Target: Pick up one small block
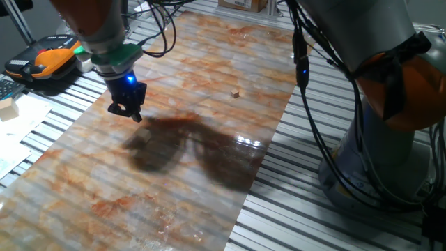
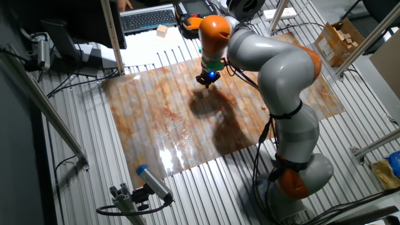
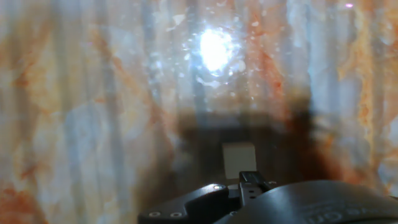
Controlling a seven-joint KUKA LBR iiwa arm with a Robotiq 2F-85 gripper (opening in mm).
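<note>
Right now the gripper (image 1: pixel 127 110) is hanging over the worktop (image 1: pixel 174 188); the small block (image 3: pixel 239 159) is waiting below, and the jaws are closed.

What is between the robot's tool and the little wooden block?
Nothing. In the hand view the small block sits just ahead of the tool, with only shadowed marbled mat in between.

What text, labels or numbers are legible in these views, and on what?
None legible.
Cardboard box at the far edge of one fixed view: white label with print, too small to read.
Keyboard in the other fixed view: key legends too small.
Hand view: no text on the hand or the small block.
</note>
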